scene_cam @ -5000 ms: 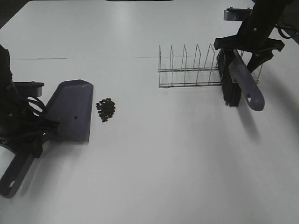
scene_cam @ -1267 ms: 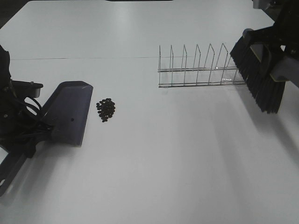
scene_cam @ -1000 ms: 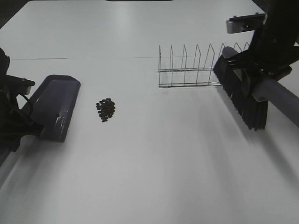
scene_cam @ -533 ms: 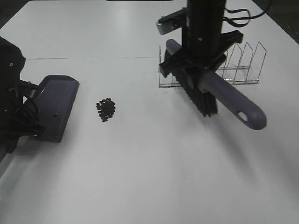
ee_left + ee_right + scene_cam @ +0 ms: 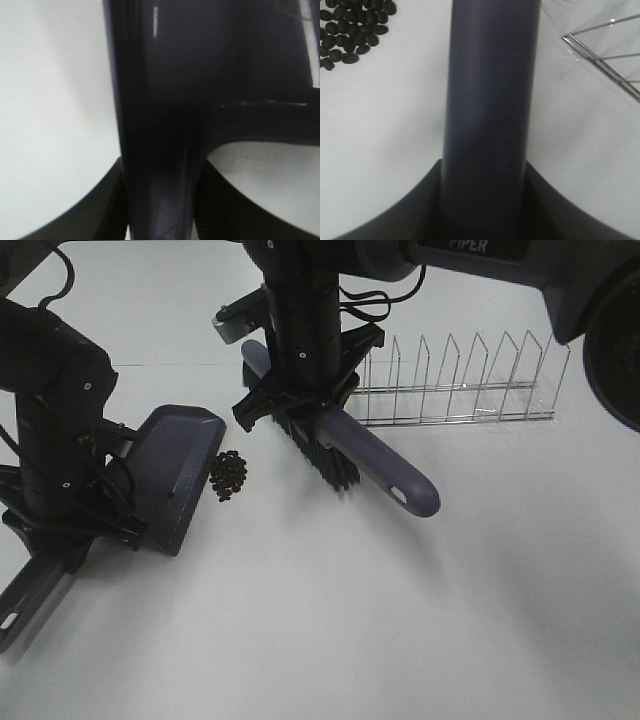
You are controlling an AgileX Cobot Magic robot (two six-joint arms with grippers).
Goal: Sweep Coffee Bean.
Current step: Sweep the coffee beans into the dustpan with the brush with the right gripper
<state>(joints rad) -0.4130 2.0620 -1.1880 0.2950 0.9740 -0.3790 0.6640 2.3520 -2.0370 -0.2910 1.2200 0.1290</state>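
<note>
Exterior high view tells most of it: the beans sit in one tight pile on the table, nearer the left edge than the right and roughly midway between the far and near edges. My left gripper is clamped on the dustpan handle, with the pan's lip just beside the pile on the left-edge side. My right gripper is closed around the brush handle, and the bristles hang just on the other side of the pile, between it and the wire rack toward the far right corner. Can't tell if the bristles are actually touching the table yet. So I reckon the sweep is about to start. What I'd aim for is getting the pan lip flat on the table so nothing slips under, setting the bristles down behind the whole pile, then one slow short stroke toward the left edge. Go fast and these little things will probably scatter or hop past the pan's sides.
</note>
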